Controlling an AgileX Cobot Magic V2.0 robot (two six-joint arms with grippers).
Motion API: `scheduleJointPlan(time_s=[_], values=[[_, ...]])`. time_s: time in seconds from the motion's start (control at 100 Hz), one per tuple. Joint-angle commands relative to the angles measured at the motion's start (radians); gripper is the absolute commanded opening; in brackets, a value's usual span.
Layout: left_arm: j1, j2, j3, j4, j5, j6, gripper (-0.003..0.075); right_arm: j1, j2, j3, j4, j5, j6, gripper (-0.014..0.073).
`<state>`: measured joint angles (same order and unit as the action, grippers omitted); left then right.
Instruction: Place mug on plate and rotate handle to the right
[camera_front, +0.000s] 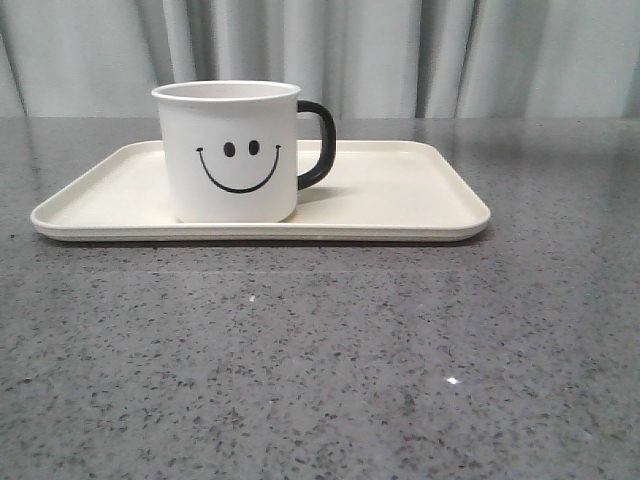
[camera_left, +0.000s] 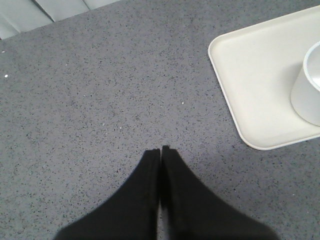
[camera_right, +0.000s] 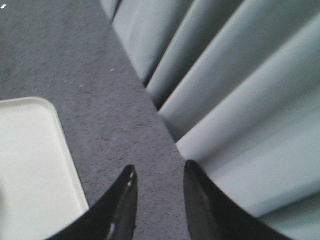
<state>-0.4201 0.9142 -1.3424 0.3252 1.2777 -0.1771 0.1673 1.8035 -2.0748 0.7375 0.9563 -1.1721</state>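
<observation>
mug upright on plate, apparently unlabelled

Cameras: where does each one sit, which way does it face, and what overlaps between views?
Front view: low, facing forward over the grey speckled table at the white smiley-face mug on the cream rectangular tray, black loop handle pointing right; none of the robot shows.
Left wrist view: above the table, looking down; shut left gripper, tray corner and mug wall.
Right wrist view: over the open right gripper, toward the grey curtain; tray corner.
Shared: all three show the tray and table.
</observation>
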Motion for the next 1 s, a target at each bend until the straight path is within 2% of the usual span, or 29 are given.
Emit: scheduleJointPlan(time_s=[0.0, 0.2, 0.49, 0.74, 0.99], values=[[-0.006, -0.003, -0.02, 0.013, -0.049, -0.004, -0.002, -0.071, -0.091, -0.033, 0.115, -0.073, 0.052, 0.0256], [-0.006, -0.003, -0.02, 0.013, -0.063, -0.004, -0.002, -0.218, -0.155, -0.032, 0.193, -0.065, 0.146, 0.0256], [-0.006, -0.003, -0.02, 0.025, -0.084, -0.004, -0.002, -0.375, -0.238, -0.032, 0.208, -0.064, 0.254, 0.0256], [-0.006, -0.003, -0.02, 0.043, -0.101, -0.004, -0.002, -0.431, -0.314, -0.03, 0.311, -0.124, 0.267, 0.0255], [-0.006, -0.003, -0.02, 0.058, -0.109, -0.004, -0.002, -0.431, -0.389, 0.017, 0.309, -0.148, 0.275, 0.0255]])
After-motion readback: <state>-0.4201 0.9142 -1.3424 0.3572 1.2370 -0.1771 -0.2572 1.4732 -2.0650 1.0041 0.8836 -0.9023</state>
